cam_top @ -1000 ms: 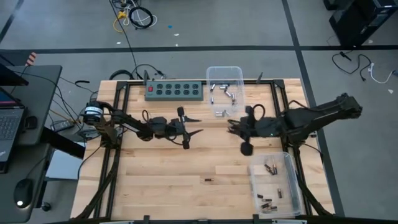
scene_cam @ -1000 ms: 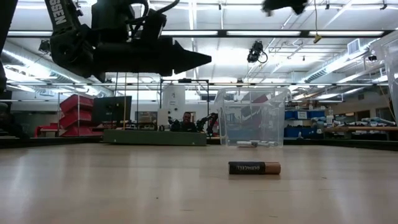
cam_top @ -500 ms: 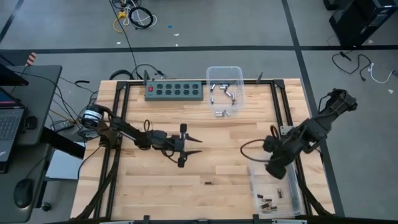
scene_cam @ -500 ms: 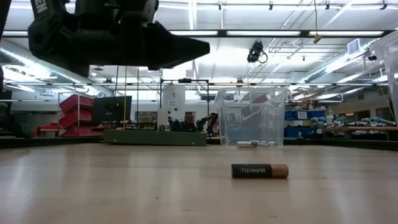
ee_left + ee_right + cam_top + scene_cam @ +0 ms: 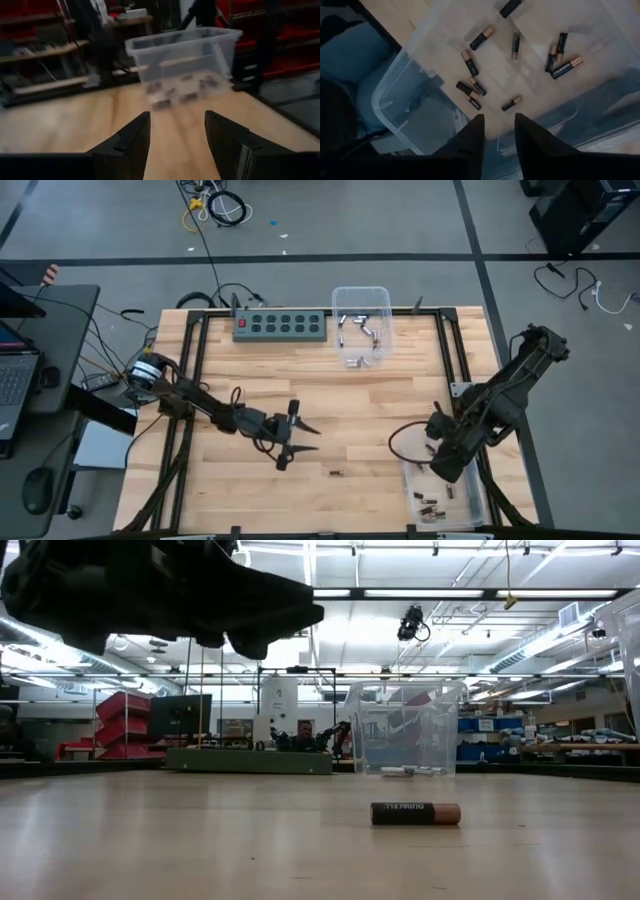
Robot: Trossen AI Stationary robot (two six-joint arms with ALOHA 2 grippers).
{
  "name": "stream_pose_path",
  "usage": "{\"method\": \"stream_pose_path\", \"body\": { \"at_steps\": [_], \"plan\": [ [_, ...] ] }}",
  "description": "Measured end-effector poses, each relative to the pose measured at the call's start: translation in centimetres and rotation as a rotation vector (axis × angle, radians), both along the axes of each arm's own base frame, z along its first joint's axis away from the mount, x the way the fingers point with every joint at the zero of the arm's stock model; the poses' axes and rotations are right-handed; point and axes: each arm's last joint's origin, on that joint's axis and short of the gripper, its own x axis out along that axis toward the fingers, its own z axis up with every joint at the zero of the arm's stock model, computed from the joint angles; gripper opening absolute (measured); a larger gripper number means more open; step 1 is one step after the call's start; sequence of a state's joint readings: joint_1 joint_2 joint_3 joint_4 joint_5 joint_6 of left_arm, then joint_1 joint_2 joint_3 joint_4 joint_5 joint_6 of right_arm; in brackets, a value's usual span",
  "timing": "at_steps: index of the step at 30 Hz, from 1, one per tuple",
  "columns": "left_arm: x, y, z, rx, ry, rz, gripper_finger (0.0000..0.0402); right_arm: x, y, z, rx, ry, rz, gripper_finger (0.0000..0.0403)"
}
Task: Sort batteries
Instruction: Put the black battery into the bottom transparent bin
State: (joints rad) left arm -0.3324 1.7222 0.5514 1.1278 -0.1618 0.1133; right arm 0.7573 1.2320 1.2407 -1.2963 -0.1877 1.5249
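One black-and-copper battery (image 5: pixel 336 473) lies on its side on the bare wood, also seen close up in the low view (image 5: pixel 415 813). My left gripper (image 5: pixel 312 437) hovers open just left of it and on its far side, pointing level toward the table's right; nothing is between its fingers (image 5: pixel 177 130). My right gripper (image 5: pixel 447 465) points steeply down over the clear bin (image 5: pixel 472 485) at the near right. It is open and empty (image 5: pixel 499 125) above several dark batteries (image 5: pixel 482 38) on the bin floor. Silvery batteries (image 5: pixel 358 330) lie in a second clear bin (image 5: pixel 362 292) at the far edge.
A green power strip (image 5: pixel 282 326) lies at the far edge, left of the far bin (image 5: pixel 405 730). Black frame rails (image 5: pixel 197 380) run along the table's left and right sides. Bare wood spreads across the middle and near left.
My left gripper has swung toward the table's near edge and the loose battery, staying level and open. My right gripper has gone from the table's middle toward the near right, tipped downward, and now stands over the near-right bin.
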Motion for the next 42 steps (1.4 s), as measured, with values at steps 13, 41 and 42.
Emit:
{"method": "stream_pose_path", "body": {
  "at_steps": [13,41,42],
  "plan": [
    [2.6,-5.4,-3.2,-0.017,0.073,-0.069,0.0188,0.0,1.4,-0.6,-0.134,-0.144,0.061,0.011],
    [4.8,-6.3,-10.0,-0.09,0.299,0.04,0.0187,0.7,3.4,-2.3,-0.209,-0.137,0.145,0.0113],
    [4.8,-6.3,-10.0,-0.09,0.299,0.041,0.0185,0.7,3.4,-2.3,-0.211,-0.138,0.146,0.0113]
  ]
}}
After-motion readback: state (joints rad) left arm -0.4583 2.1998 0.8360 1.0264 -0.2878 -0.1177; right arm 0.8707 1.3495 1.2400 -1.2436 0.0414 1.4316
